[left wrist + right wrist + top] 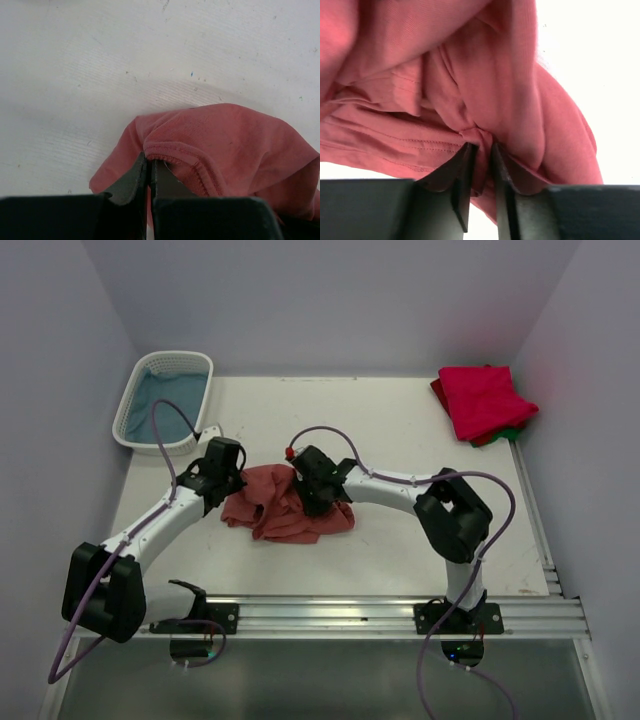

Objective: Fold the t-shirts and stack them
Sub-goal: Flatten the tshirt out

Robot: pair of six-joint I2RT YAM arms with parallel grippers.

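The dusty salmon-red t-shirt lies crumpled in the middle of the table. My left gripper is at its left edge, and in the left wrist view it is shut on the shirt's ribbed hem. My right gripper is over the shirt's right part, and in the right wrist view it is closing on a fold of the shirt. The crimson-pink t-shirt lies folded at the back right, on top of the green t-shirt, of which only an edge shows.
A white lattice basket with bluish cloth inside stands at the back left corner. Walls close in the table on the left, back and right. A metal rail carrying the arm bases runs along the near edge.
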